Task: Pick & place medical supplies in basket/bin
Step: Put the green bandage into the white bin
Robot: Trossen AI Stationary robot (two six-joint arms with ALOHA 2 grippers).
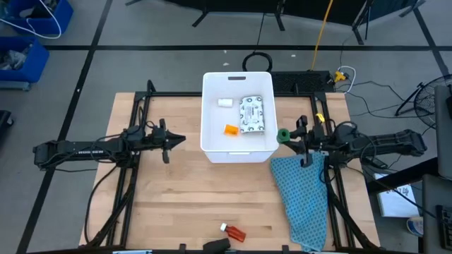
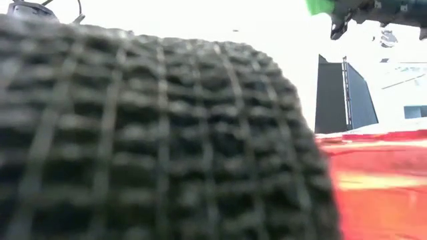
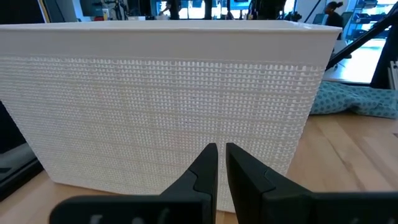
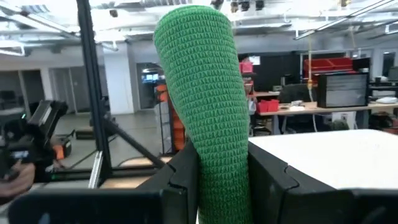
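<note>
The white bin [image 1: 209, 116] stands mid-table and holds a white bottle [image 1: 225, 103], a speckled flat packet [image 1: 252, 114] and an orange bottle [image 1: 232, 130]. My right gripper [image 1: 288, 135] is shut on the green stick-shaped piece [image 4: 205, 93], just outside the bin's right wall. My left gripper [image 3: 222, 152] is shut and hovers before the bin's left wall [image 3: 168, 118]. An orange-red bottle [image 1: 234, 231] and a black oblong piece [image 1: 217, 244] lie at the table's near edge. In the low view they fill the picture as the black piece [image 2: 153, 133] and the orange-red bottle [image 2: 380, 180]. My right gripper pinches the green piece between its two fingers [image 4: 180, 180], on its lower part [image 4: 217, 180]. The fingers come level from the table's right side. The piece's free end [image 4: 193, 31] sticks out past the fingertips, and the piece is lifted clear of the table [image 2: 320, 7].
A teal-blue cloth [image 1: 304, 197] lies on the table's right part, under and near of my right arm. Bare wooden table [image 1: 176, 197] spreads near of the bin. Cables and a black frame lie past the table's far edge.
</note>
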